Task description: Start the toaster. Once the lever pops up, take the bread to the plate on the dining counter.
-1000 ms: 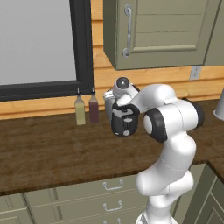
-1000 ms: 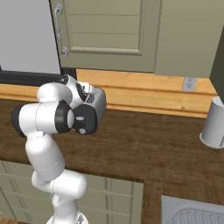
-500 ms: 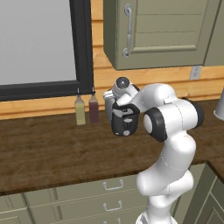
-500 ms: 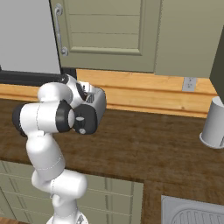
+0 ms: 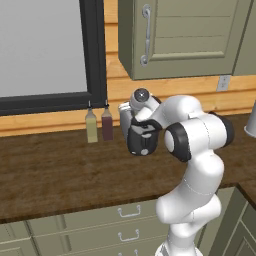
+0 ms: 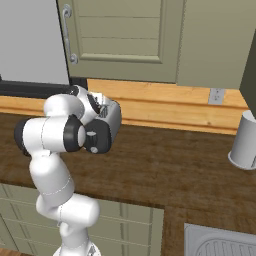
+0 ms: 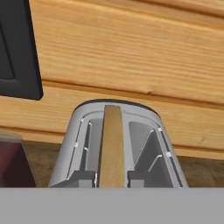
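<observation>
Toaster [image 7: 118, 144]: I saw it on the wooden counter [image 5: 55, 170] against the back wall, right of two bottles [image 5: 98, 125]. Bread [image 7: 112, 146]: upright in the left slot. Gripper: above the toaster; I could not tell its jaw state.

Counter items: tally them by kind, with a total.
Bottles: 2, one yellowish, one dark red
Toaster: 1
Bread slice: 1, standing in a toaster slot
Grey canister: 1
Total: 5
</observation>
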